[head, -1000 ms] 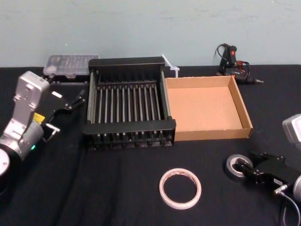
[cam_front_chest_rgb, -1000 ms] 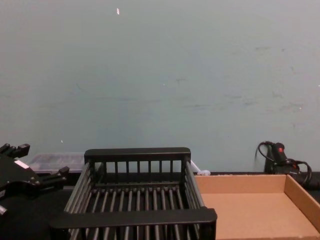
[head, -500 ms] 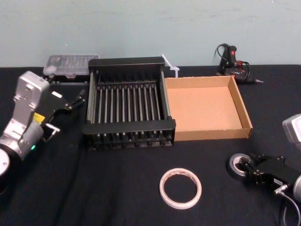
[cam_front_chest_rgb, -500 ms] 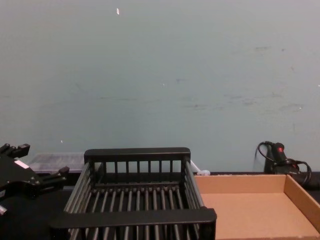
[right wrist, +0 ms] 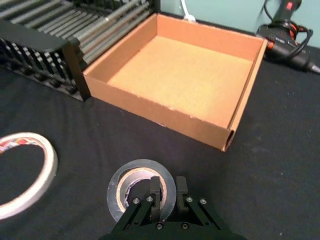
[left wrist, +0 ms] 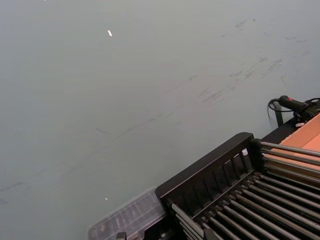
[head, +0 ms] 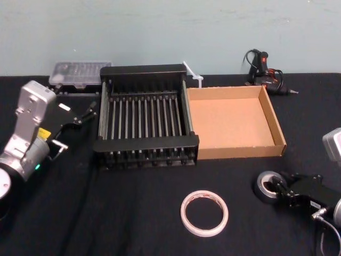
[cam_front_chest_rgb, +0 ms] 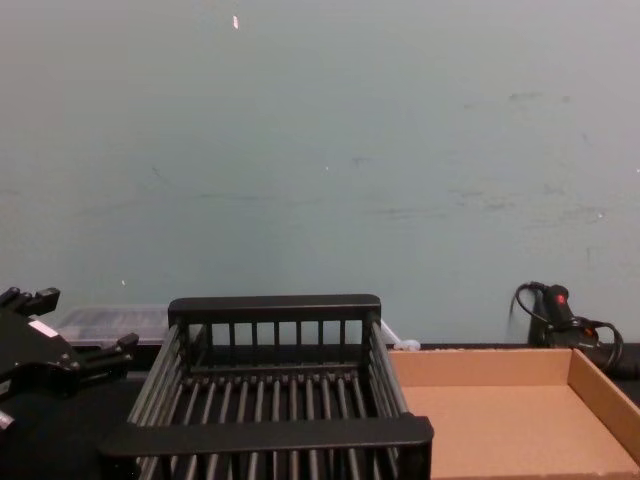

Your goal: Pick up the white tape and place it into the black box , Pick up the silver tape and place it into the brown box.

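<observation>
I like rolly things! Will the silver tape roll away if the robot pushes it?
Probably not: the silver tape lies flat on the black cloth, so it should slide. It looks thick and stiff, so the right gripper pinching its wall likely won't squash it. The left gripper sits beside the black box.

Holds left arm raised at far left, wrist angled forward, left gripper [head: 88, 113] spread wide. Reaches right arm in low from the near right, wrist close to table level. Pinches right gripper [right wrist: 168, 186] on wall of silver tape [right wrist: 131, 176], one finger inside hole, other outside.
</observation>
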Robot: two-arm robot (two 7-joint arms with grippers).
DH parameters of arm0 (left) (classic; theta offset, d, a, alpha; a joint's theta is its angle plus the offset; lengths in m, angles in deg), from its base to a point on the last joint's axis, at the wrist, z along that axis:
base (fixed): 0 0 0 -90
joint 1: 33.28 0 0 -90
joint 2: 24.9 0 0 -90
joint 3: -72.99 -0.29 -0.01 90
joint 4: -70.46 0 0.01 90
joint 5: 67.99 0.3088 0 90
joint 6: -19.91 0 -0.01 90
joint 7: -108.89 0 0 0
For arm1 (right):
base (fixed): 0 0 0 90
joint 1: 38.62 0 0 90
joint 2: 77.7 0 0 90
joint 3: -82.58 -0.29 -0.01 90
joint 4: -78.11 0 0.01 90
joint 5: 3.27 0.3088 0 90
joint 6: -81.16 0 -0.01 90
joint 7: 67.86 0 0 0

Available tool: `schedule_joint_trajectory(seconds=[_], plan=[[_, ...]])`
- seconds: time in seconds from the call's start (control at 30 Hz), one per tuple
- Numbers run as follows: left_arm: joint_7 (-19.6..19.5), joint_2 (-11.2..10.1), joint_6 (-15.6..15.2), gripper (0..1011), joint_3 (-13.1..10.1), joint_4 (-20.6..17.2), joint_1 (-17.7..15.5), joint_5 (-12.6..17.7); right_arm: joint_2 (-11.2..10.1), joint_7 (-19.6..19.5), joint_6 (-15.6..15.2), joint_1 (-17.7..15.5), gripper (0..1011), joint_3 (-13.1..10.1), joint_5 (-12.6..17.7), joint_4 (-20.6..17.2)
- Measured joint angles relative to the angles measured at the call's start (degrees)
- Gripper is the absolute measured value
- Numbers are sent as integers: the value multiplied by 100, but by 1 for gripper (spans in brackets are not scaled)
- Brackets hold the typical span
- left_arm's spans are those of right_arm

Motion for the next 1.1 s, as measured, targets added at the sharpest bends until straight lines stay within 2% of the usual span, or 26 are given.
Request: schedule_joint_trajectory(seconds=[0.27,0.57,1.1], plan=[[0,0,0,1001,0,0,0,0,3,76,86,-40,199,-135,184,-174],[0,0,0,1001,0,0,0,0,137,-72,158,223,198,-182,239,-128],[0,0,0,1001,0,0,0,0,607,-280,239,1206,199,50,-4,638]])
